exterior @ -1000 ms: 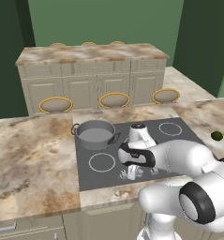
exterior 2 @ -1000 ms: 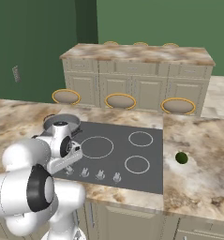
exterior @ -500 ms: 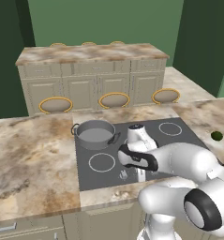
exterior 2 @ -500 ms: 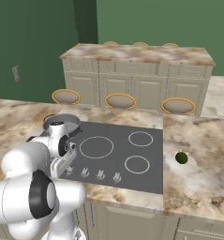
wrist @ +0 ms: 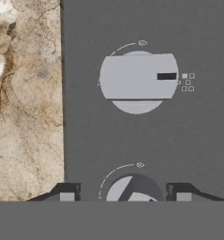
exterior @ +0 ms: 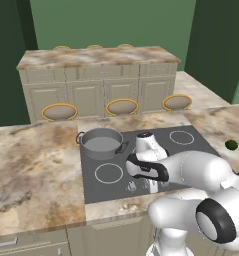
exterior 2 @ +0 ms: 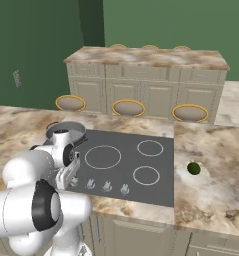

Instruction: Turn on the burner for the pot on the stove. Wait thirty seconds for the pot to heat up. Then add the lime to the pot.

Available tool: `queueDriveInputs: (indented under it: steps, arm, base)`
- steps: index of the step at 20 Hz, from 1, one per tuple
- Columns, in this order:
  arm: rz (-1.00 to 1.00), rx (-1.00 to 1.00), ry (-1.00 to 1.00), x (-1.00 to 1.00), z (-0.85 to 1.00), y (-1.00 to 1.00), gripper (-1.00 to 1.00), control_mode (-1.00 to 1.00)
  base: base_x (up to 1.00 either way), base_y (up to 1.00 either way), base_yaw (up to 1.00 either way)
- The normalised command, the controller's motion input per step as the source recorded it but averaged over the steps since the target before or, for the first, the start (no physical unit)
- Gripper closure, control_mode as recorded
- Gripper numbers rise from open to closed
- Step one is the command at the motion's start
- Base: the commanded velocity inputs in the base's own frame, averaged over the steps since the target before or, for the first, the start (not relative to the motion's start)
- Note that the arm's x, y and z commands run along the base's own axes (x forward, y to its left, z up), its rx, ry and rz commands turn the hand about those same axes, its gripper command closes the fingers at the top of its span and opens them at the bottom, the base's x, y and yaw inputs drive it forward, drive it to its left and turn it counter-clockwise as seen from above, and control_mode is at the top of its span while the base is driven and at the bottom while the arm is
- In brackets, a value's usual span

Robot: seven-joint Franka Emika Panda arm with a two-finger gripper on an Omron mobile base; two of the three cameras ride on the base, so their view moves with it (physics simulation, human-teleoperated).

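Note:
The grey steel pot (exterior: pixel 101 142) stands on the back left ring of the dark stove (exterior: pixel 188 146); in the right base view the pot (exterior 2: pixel 67 130) is partly behind my arm. The lime (exterior: pixel 231 145) lies on the marble counter right of the stove, also seen as the lime (exterior 2: pixel 193 168). My gripper (exterior: pixel 150 186) hangs over the knob row at the stove's front edge. In the hand view my gripper (wrist: pixel 124 193) is open, its fingertips (wrist: pixel 66 192) standing either side of a silver knob (wrist: pixel 134 187). A second knob (wrist: pixel 138 82) lies beyond it.
Further silver knobs (exterior 2: pixel 107 186) run along the stove's front. Marble counter (exterior: pixel 36 165) spreads left of the stove and also right of it. Behind stands an island with cabinets (exterior: pixel 98 90) and three round stools (exterior: pixel 122 106).
The jaws have parted from shut to open around the front knob. The arm has hardly moved, and the pot and lime stay where they were.

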Motion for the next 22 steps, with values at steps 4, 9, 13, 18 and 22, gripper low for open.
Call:
queueDriveInputs:
  steps: [4,9,13,18,22]
  arm:
    - [0.00,0.00,-0.01,0.00,0.53,0.00,-1.00,-1.00]
    - [0.00,0.00,0.00,0.00,0.95,0.00,-1.00,-1.00]
    - [-0.01,0.00,0.00,0.00,1.00,0.00,-1.00,-1.00]
    - [-0.04,0.00,0.00,0.00,0.69,0.00,-1.00,-1.00]
    - [0.00,0.00,0.00,0.00,0.00,0.00,-1.00,-1.00]
  base:
    - [0.00,0.00,0.00]
    - [0.00,0.00,0.00]
    - [0.00,0.00,0.00]
    - [0.00,0.00,0.00]
    - [0.00,0.00,0.00]
